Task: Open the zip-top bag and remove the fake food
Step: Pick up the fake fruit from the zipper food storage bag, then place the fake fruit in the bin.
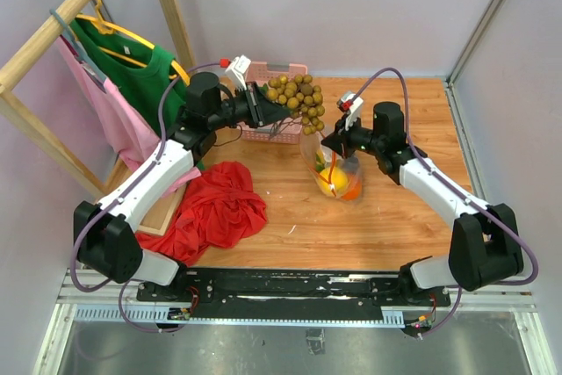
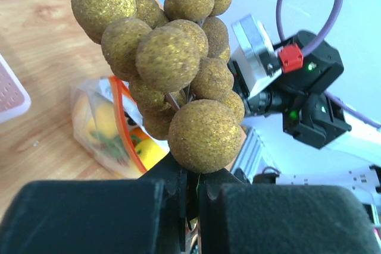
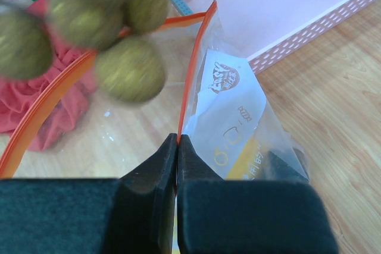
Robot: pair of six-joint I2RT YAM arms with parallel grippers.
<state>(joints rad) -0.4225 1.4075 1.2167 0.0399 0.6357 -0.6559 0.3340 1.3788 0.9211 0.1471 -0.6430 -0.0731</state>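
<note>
at the far left a green shirt (image 1: 140,72) and a pink shirt (image 1: 110,116) hang from a wooden rail (image 1: 53,34). a red cloth (image 1: 215,208) lies crumpled on the bench (image 1: 395,226) beside the left arm (image 1: 154,173). the left jaws are pressed together on the stem of a tan-brown bunch (image 2: 172,69) of little balls, holding it in the air above the mouth of the bag (image 1: 338,173), in front of the pink basket (image 1: 279,69). the bag stands near mid-bench, its orange zip strip (image 3: 193,69) parted, with yellow and orange fruit (image 1: 338,184) inside. the right jaws pinch one side of that strip, holding the mouth up.
</note>
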